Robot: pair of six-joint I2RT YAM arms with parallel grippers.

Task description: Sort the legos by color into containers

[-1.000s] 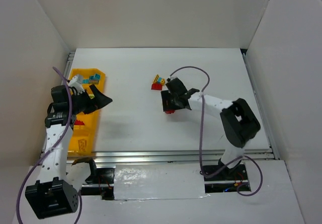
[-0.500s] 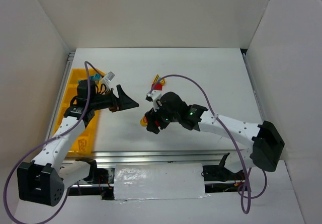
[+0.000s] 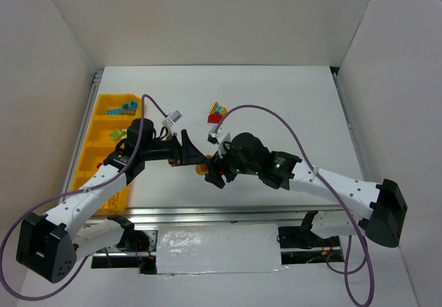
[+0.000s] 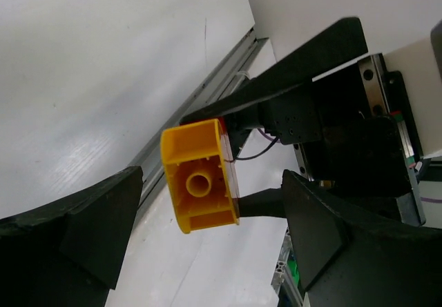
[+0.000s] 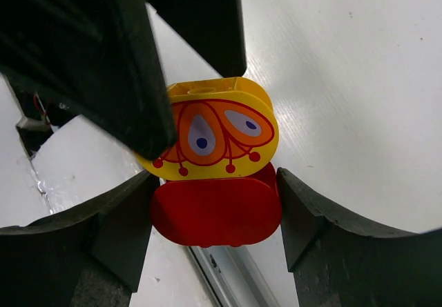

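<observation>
Right gripper (image 5: 214, 214) pinching red brick (image 5: 207, 223) (yellow brick (image 4: 200, 183) stuck to it); left gripper (image 4: 207, 214) spread wide, straddling yellow brick.

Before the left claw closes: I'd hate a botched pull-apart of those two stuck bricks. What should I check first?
1. Right claw grips red brick: ok.
2. Yellow brick sits inside the open left claw, untouched: ok.
3. Yellow and red bricks stuck together: ok.
4. Other clump, farther back, clear of both arms: ok.
5. Tray compartment meant for yellow: cannot tell.
</observation>
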